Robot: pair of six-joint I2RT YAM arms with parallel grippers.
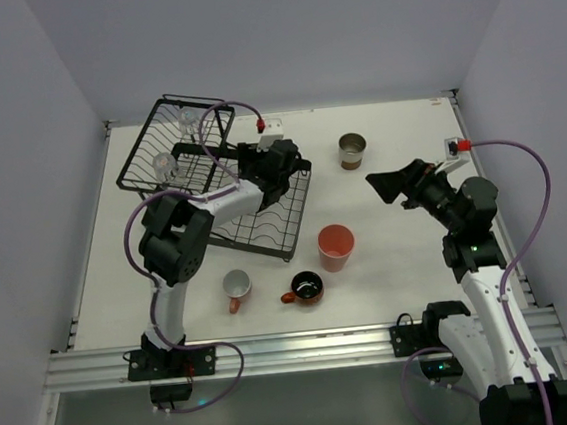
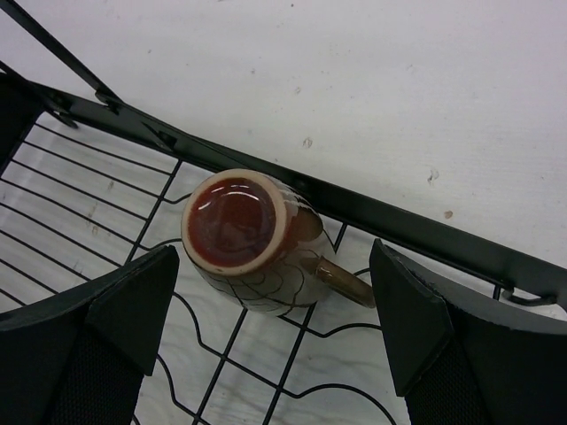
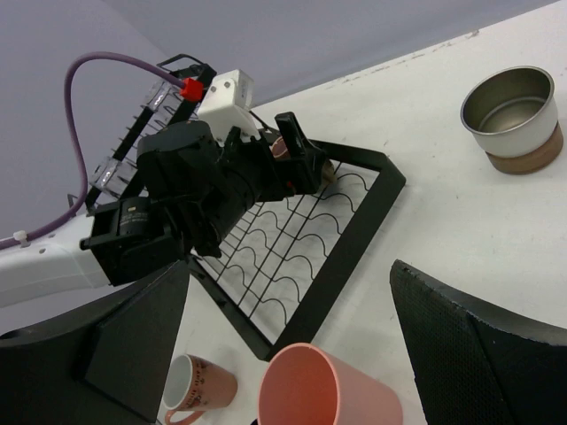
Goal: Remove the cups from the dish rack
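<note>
From above, the left fingers (image 1: 281,160) hang over the far corner of the dish rack (image 1: 297,218). The right fingers (image 1: 391,184) hover over the worktop (image 1: 408,251).

At the left wrist, the fingers (image 2: 124,310) are spread wide either side of the small brown cup (image 2: 244,235), touching neither side. The cup sits on the wires just inside the rim. Its handle points toward one finger, so closing may catch it and twist the glazed cup loose.

At the right wrist, the fingers (image 3: 133,336) are spread and empty, near the tumbler (image 3: 323,390); dipping could topple it.
</note>
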